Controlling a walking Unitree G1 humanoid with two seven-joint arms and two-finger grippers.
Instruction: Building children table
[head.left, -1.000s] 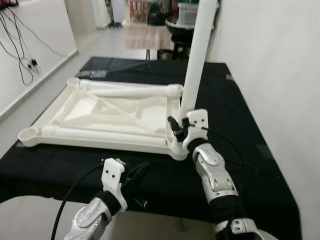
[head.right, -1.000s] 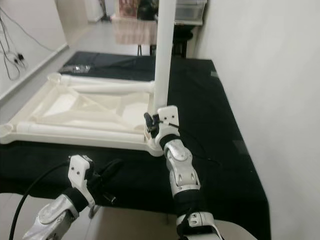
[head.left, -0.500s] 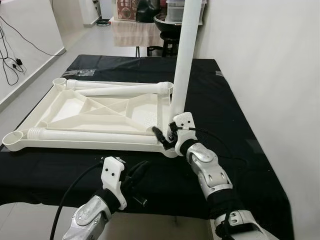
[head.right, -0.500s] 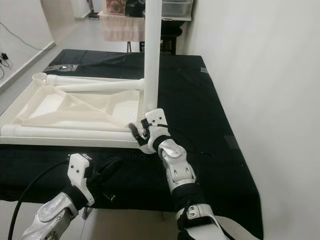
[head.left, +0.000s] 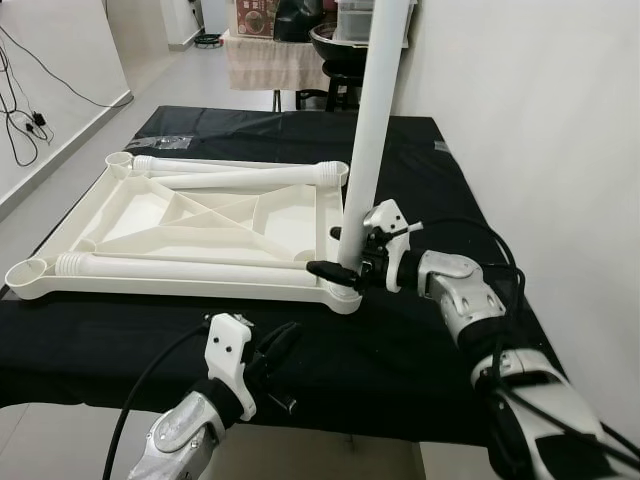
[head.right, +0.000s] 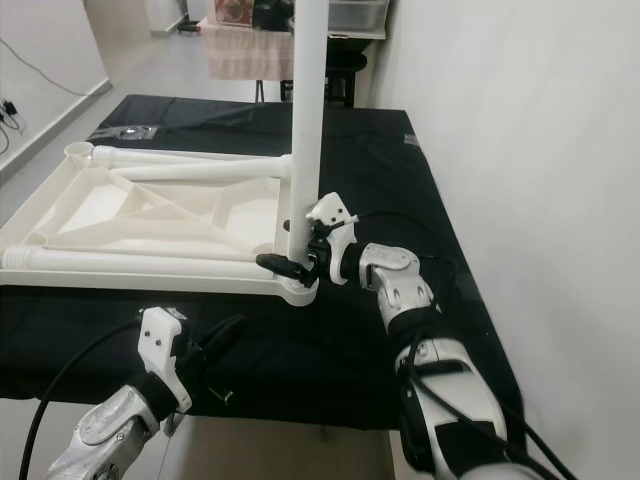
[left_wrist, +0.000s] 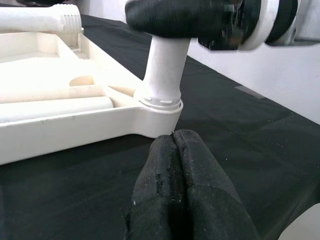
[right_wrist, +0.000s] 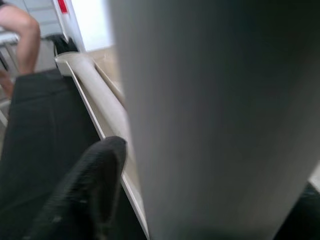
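White plastic dominates the black-draped bench (head.left: 440, 340): an upturned tabletop (head.left: 190, 215) lies flat, ribs showing, and one leg (head.left: 365, 130) stands upright in the corner socket (head.left: 345, 290) nearest the right gripper (head.left: 345, 262). That gripper reaches in level from the robot's right, one black finger (head.left: 330, 269) crossing the front of the leg just above the socket, the other apparently behind it. The right wrist view, blurred and crowded by the pale tube, suggests the fingers straddle the leg closely, though whether they press on it cannot be told.

Below and nearer the robot than the tabletop's front edge, the left gripper (head.left: 278, 342) hovers off the bench, its two fingers pressed together on nothing and aimed at the same socket. Its wrist view shows the leg's collar seated against the socket rim.

Three more legs (head.left: 240, 180) lie loose inside the tabletop, ahead and to the left of the right gripper: two along the far edge, one (head.left: 180, 268) along the near edge. Open sockets (head.left: 27, 270) wait at the far-left and near-left corners.

By these pictures, the job looks about a quarter done: one leg planted, three to stand and fix, then the table to be turned upright. All four legs can be made out. Cables (head.left: 25, 110) trail down the wall to the left.
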